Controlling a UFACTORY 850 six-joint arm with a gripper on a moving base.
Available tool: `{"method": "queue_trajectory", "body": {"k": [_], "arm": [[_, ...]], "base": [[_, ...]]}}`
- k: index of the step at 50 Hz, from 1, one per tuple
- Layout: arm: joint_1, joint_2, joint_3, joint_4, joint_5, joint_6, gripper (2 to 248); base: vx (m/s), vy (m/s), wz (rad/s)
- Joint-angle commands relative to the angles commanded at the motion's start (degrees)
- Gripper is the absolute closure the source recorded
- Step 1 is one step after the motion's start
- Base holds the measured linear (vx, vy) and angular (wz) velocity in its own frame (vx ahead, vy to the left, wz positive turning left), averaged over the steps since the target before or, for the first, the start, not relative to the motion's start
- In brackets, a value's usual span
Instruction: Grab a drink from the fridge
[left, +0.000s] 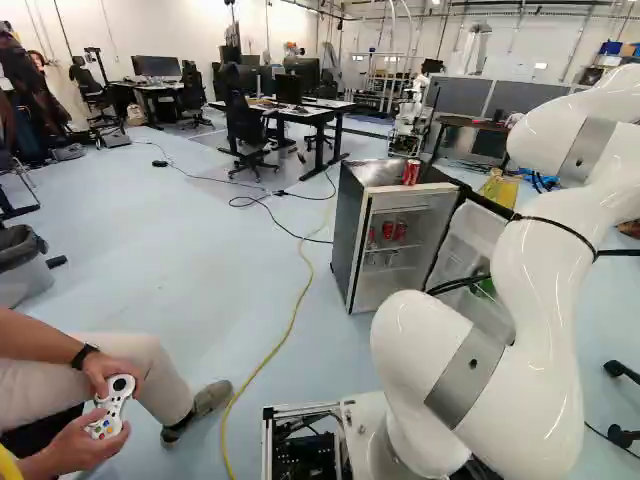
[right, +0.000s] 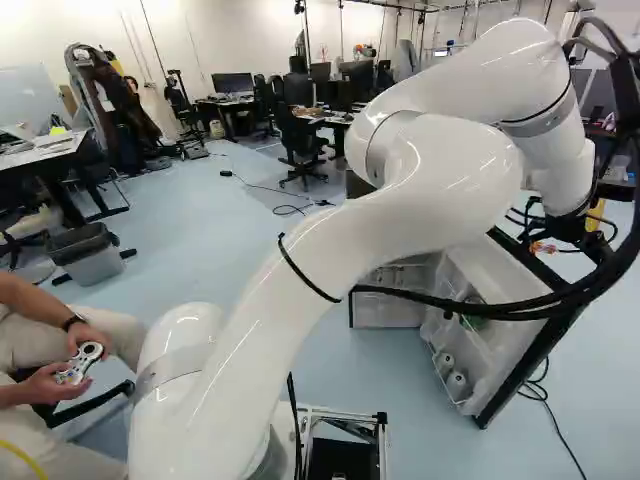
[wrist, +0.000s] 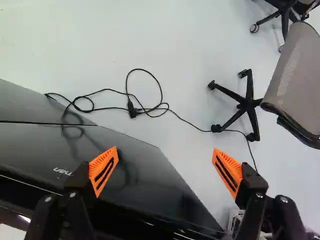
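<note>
In the right base view my gripper (right: 548, 240) is by the outer side of the opened fridge door (right: 500, 330), partly hidden by the arm. The small fridge (left: 347, 235) stands with its front open; red cans (left: 394, 230) and paler cans are on its shelves. Another red can (left: 411, 172) is on top of it. In the wrist view the gripper (wrist: 166, 160) has its fingers wide apart, with nothing held between them. The door's glossy black outer face (wrist: 135, 170) lies ahead of and under one finger and reaches across the gap.
A seated person with a controller (left: 112, 405) is at the left. A black cable (wrist: 145, 107) and an office chair (wrist: 245, 102) stand beyond the door. Cables hang along my arm. A yellow cable (left: 290, 325) crosses the floor. Another robot (left: 408, 125) stands behind the fridge.
</note>
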Motion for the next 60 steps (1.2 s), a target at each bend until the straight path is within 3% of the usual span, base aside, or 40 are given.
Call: {"method": "queue_trajectory", "body": {"k": [60], "arm": [[0.8, 10.5, 16.1, 0.0, 0.0, 0.0, 3]], "base": [[0.0, 0.0, 0.0]]}}
